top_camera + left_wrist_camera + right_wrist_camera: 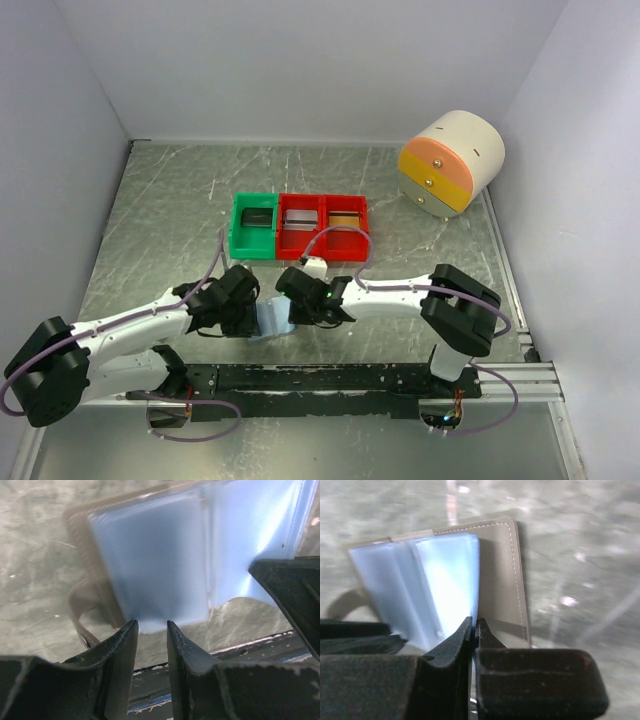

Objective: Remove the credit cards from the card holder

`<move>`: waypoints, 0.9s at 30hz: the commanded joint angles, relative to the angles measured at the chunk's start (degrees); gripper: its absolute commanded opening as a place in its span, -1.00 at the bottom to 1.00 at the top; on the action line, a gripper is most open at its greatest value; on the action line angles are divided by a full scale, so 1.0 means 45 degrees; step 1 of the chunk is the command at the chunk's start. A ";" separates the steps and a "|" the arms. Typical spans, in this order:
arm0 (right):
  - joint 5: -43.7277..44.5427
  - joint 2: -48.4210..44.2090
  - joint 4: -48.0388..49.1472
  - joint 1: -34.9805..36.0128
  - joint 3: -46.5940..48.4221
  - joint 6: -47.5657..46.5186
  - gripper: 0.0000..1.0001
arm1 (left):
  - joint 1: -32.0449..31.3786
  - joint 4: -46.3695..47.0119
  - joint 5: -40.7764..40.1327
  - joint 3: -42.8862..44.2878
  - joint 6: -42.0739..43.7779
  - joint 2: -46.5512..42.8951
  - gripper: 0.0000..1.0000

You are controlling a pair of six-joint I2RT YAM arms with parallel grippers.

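Low in the overhead frame's centre, the card holder (pixel 274 322) sits open on the table (pixel 150 230) between both arms. Likely to steady it, the right gripper (pixel 474 626) is pinched shut on a pale blue pocket leaf's edge. The left gripper (pixel 151 627), jaws narrowly apart and empty, hovers at the neighbouring pocket's edge, where no credit cards show.

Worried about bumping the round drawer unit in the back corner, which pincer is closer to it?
Right. The right pincer is at the card holder's side towards the drawer unit; the left pincer is at the holder's opposite side, farther off. Neither touches it.
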 commanded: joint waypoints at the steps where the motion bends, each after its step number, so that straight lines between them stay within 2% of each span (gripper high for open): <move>1: 0.2642 0.0262 -0.4733 0.0362 0.0358 0.0130 -1.00 | -0.0247 0.1131 0.0914 0.0334 0.0380 0.0086 -0.15; 4: 0.2918 0.0027 -0.5174 0.0491 0.0140 0.0547 -1.00 | -0.0257 0.1017 0.0699 0.0562 0.0405 -0.0003 -0.07; 11: 0.2443 -0.0374 -0.4099 0.0556 -0.0390 0.0728 -1.00 | -0.0264 0.1179 0.1059 0.0841 0.0487 -0.0470 0.08; 18: 0.0661 -0.1593 0.0046 0.0219 -0.2628 0.1148 -0.99 | -0.0268 0.2050 0.1437 0.0441 0.0194 -0.0239 0.16; 27: 0.0189 -0.1795 0.0715 0.0077 -0.3365 0.1316 -0.96 | -0.0253 0.2389 0.0764 -0.0130 -0.0335 0.0706 0.15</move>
